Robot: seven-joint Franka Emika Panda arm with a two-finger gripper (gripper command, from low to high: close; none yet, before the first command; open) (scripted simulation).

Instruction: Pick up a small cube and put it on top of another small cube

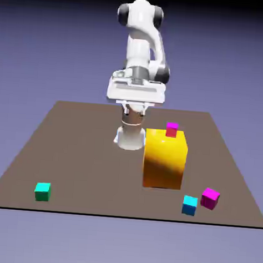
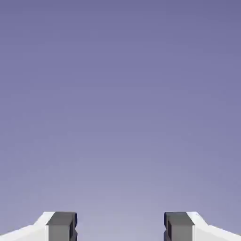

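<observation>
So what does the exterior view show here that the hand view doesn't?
Only the exterior view shows the brown table, the white arm, the green cube near the front on that view's left, the blue cube and a magenta cube on its right, and the big yellow block with a second magenta cube on top.

Only the hand view shows the two grey fingers clearly, spread apart with nothing between them.

Both share just the plain blue-violet backdrop.
</observation>
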